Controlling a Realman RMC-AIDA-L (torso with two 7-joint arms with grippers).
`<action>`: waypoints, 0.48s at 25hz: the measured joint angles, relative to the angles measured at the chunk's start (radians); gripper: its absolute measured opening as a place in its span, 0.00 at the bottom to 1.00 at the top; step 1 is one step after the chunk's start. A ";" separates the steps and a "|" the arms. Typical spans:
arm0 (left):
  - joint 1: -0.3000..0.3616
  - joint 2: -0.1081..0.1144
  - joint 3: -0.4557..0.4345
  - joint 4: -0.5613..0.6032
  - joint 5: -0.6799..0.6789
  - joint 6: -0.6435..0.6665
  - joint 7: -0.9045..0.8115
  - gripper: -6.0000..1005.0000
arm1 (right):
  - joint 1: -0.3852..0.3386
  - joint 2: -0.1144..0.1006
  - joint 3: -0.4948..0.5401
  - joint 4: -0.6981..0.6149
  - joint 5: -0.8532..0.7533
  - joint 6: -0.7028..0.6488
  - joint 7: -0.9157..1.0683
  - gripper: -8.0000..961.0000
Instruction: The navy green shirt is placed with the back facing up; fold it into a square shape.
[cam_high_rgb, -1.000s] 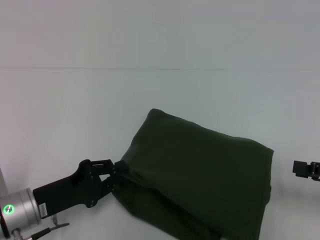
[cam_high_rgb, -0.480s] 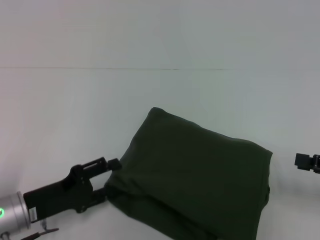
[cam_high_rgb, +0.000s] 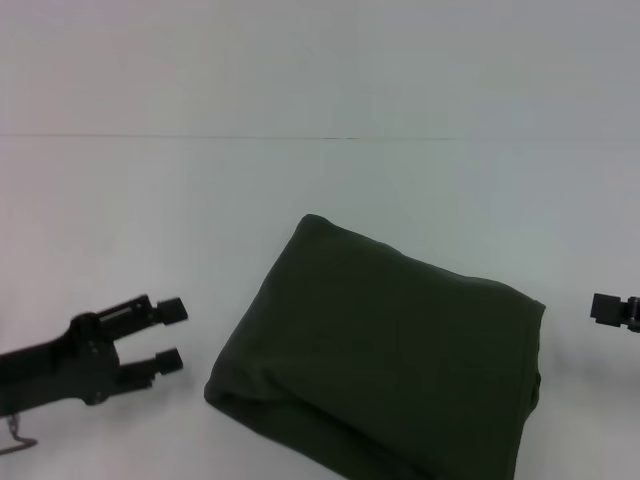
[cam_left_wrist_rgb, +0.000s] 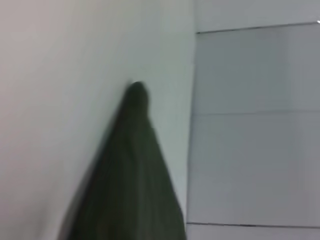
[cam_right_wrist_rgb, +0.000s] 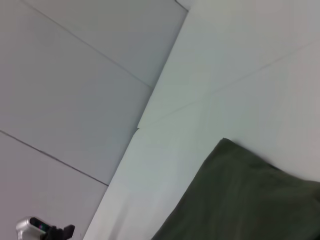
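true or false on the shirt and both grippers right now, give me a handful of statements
1. The navy green shirt lies folded into a compact block on the white table. True.
2. The left gripper grips the shirt's edge. False: it is off the cloth, beside the shirt on the robot's left, jaws open and empty.
3. Cream lettering shows on the shirt's upper face. False: the visible side is plain dark green.
4. The right gripper sits at the head view's right edge, apart from the shirt. True.
5. The shirt is spread flat with both sleeves out. False: no sleeve is showing.
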 joint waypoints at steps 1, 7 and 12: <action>-0.006 0.002 -0.005 0.008 0.000 0.010 0.002 0.87 | 0.000 0.002 0.000 0.000 0.002 -0.004 -0.006 0.58; -0.131 -0.012 0.028 0.001 -0.001 -0.015 0.116 0.88 | 0.000 0.028 -0.003 0.000 0.016 -0.049 -0.101 0.58; -0.188 -0.035 0.146 0.000 0.000 -0.092 0.235 0.87 | -0.009 0.053 -0.025 0.001 0.011 -0.081 -0.270 0.59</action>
